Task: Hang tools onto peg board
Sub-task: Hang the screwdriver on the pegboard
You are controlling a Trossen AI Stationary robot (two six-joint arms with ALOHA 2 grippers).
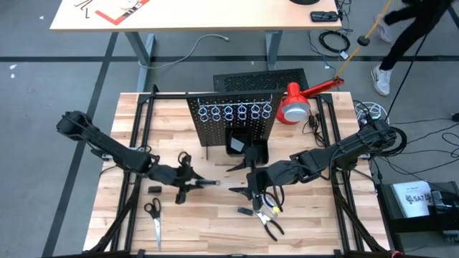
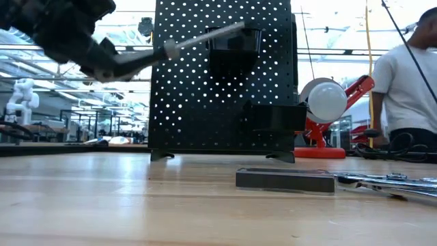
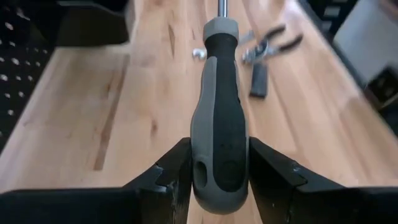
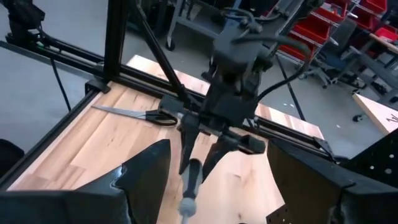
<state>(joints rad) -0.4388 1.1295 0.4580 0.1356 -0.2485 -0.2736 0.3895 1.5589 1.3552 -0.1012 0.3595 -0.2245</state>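
Above the middle of the tabletop, the left gripper (image 3: 217,180) is seen clamped on the dark-handled screwdriver (image 3: 221,118), fingers (image 3: 171,177) pressed to both sides of the handle, shaft pointed toward the right arm. The right gripper (image 4: 214,186) is held close by with its jaws spread wide, nothing between them. The peg board (image 1: 233,115) is stood upright near the far edge. Pliers (image 1: 271,223) and scissors (image 1: 153,215) are laid near the front edge. Beyond the table, a person (image 2: 410,89) is visible.
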